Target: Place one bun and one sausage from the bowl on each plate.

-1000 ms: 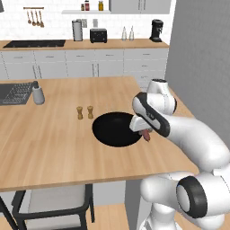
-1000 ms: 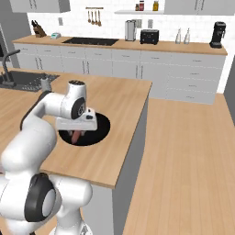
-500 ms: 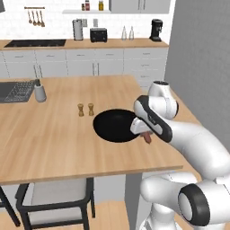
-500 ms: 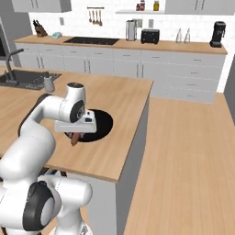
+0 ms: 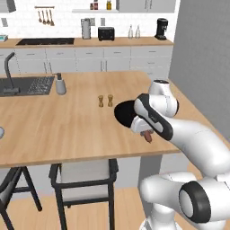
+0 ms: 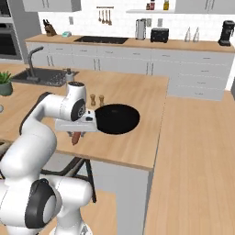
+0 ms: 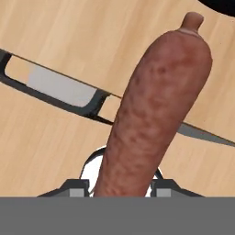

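Observation:
My gripper (image 5: 144,130) (image 6: 76,133) is shut on a reddish-brown sausage (image 5: 147,135) (image 6: 75,137) that hangs upright from it. It hovers over the island's front edge, just clear of the wide black bowl (image 5: 123,112) (image 6: 117,119). In the hand view the sausage (image 7: 156,110) runs up between the fingertips (image 7: 75,188), with a corner of the bowl (image 7: 223,4) at the top right. The bowl's inside looks plain black. The buns are out of view. A pale rounded edge (image 5: 1,133) at the counter's far left may be a plate; too little shows to tell.
Two small wooden shakers (image 5: 104,101) (image 6: 97,99) stand just behind the bowl. A sink (image 5: 24,85) and a grey dispenser (image 5: 60,84) lie at the far left. A dark-framed stool (image 5: 83,175) (image 7: 59,87) stands below the counter's front edge.
The whole picture has shifted, so the base has driven. Against the bowl, the gripper with the sausage has drawn away from its rim toward the counter's front edge.

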You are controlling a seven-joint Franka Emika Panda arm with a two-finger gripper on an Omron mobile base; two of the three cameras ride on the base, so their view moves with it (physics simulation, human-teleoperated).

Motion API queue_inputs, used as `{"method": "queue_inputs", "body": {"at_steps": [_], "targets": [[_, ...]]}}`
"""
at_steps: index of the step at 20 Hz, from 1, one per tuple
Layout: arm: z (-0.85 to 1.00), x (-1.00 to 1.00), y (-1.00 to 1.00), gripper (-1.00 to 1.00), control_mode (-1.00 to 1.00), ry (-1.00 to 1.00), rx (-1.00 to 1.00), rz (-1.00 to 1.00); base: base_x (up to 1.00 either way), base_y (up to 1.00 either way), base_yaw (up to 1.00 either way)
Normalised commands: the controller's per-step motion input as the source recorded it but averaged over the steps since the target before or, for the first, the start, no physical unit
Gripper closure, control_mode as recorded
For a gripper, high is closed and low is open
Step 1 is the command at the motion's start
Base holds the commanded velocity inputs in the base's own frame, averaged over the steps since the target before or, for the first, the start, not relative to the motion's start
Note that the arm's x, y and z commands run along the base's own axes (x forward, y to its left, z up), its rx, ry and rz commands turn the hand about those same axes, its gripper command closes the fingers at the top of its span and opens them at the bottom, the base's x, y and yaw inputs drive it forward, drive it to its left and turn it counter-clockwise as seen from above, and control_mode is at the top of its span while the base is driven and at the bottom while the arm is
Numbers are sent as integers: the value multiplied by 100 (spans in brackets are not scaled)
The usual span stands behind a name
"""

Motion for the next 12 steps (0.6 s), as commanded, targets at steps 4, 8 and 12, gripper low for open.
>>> {"method": "queue_inputs", "body": {"at_steps": [4,8,12], "targets": [[0,0,0,100,100,0,0,0,-32,86,-2],[0,0,0,100,100,0,0,0,-28,88,-2],[0,0,0,100,100,0,0,0,-26,88,-2]]}}
